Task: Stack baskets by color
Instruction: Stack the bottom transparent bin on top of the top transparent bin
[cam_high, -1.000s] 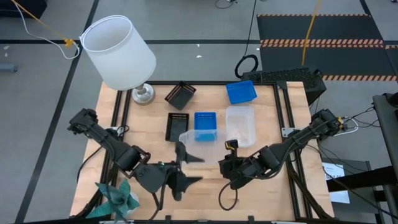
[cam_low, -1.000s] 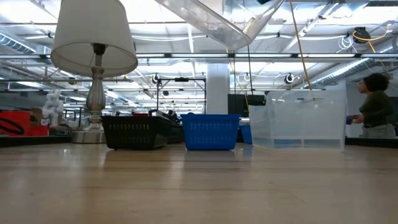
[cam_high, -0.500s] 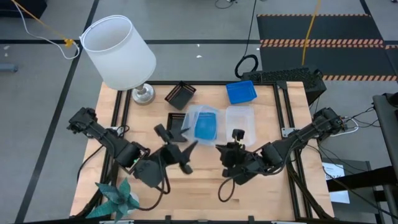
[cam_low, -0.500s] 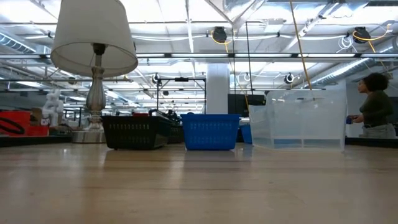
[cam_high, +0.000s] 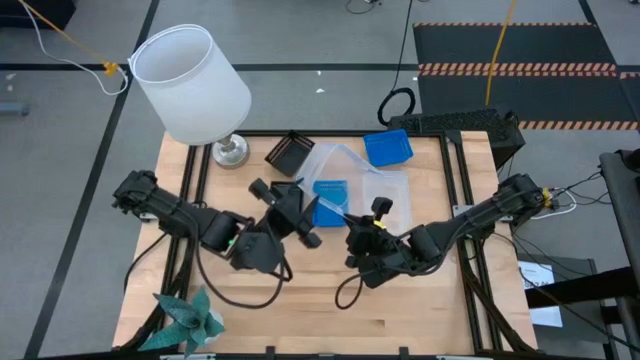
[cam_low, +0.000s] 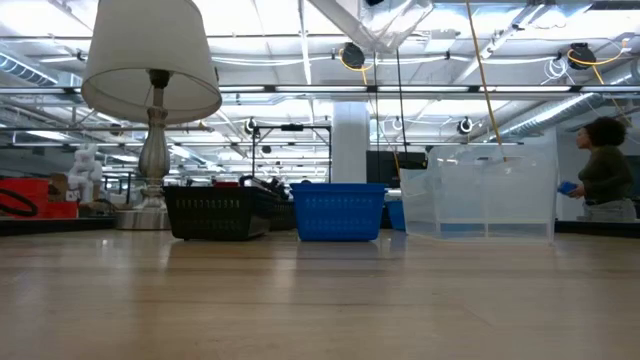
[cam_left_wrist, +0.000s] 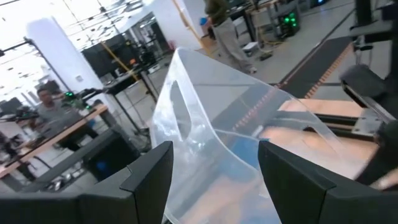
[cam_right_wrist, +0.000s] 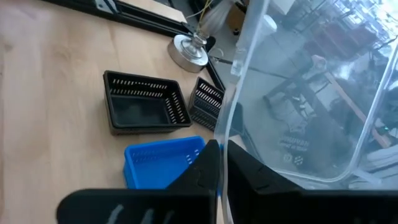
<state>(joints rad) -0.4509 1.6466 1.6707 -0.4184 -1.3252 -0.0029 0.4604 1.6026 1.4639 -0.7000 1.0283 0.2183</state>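
A clear basket (cam_high: 340, 165) hangs tilted above the table's middle, between my left gripper (cam_high: 300, 215) and my right gripper (cam_high: 362, 222), only the right one shut on it. The low view shows it high up (cam_low: 370, 25). Below it a blue basket (cam_high: 328, 190) rests flat on the wood, next to a black basket (cam_right_wrist: 143, 102). A second black basket (cam_high: 290, 152) stands tilted by the lamp base. Another blue basket (cam_high: 388, 148) sits at the far edge. A second clear basket (cam_high: 392, 200) sits right of the middle. My left gripper (cam_left_wrist: 214, 180) is part open by one end of the clear basket (cam_left_wrist: 211, 143), not gripping it. The fingers lie about level. The basket is lifted clear and tilted. My right gripper (cam_right_wrist: 221, 168) pinches the rim of one wall of the clear basket (cam_right_wrist: 233, 134) between its two fingers. The wall rises away from the fingers, and the basket is clear of the table.
A white lampshade (cam_high: 190, 80) on a metal base (cam_high: 230, 150) stands at the far left corner. A teal paper ornament (cam_high: 185, 315) lies at the near left corner. The near half of the wooden table (cam_high: 330, 320) is bare wood. A person (cam_low: 605, 165) stands beyond the table.
Both grippers have gone toward the table's far edge and turned at the wrist, the right one carrying the clear basket. It has swung from over the near middle to above the blue basket, tipping up as it went.
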